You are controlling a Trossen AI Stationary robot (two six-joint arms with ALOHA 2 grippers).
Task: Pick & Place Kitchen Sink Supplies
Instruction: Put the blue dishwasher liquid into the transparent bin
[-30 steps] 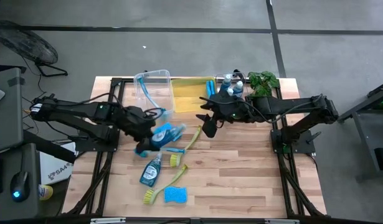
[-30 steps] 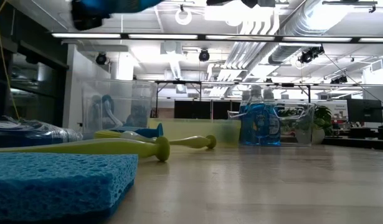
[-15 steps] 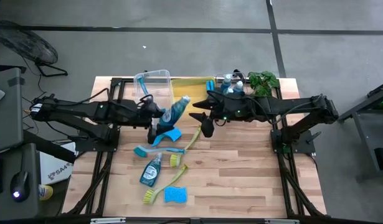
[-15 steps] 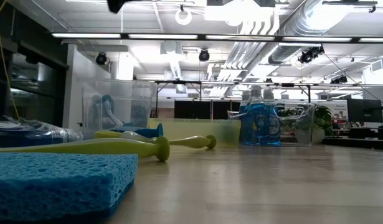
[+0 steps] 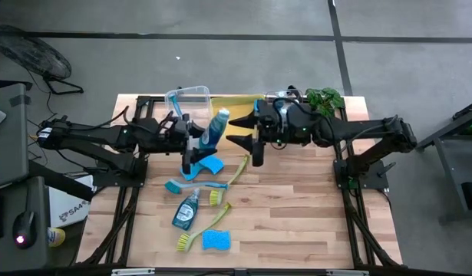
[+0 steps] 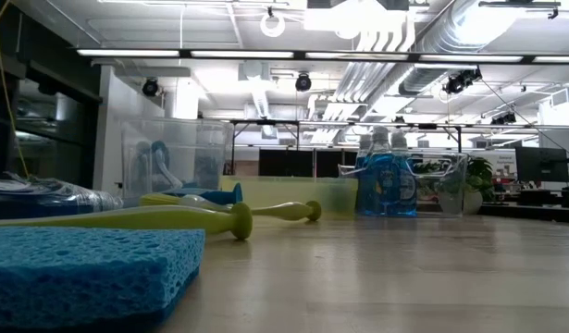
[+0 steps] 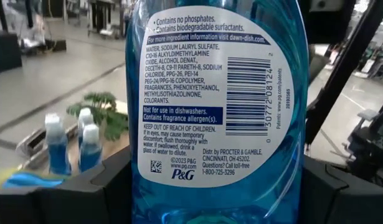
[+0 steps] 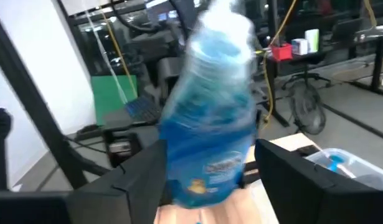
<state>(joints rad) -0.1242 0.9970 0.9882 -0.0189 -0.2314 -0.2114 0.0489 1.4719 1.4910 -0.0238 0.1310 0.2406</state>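
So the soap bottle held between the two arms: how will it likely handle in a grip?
The soap bottle looks nearly full of blue liquid, so probably heavy for its size. Its smooth clear plastic and glossy label suggest it may slip. Being tall and narrow, it could tip when set down.

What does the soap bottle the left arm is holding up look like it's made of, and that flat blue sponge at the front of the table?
Soap bottle: likely clear glossy plastic, since the blue liquid shows through around its white printed label. Sponge: apparently soft matte foam, its surface pitted with small open pores.
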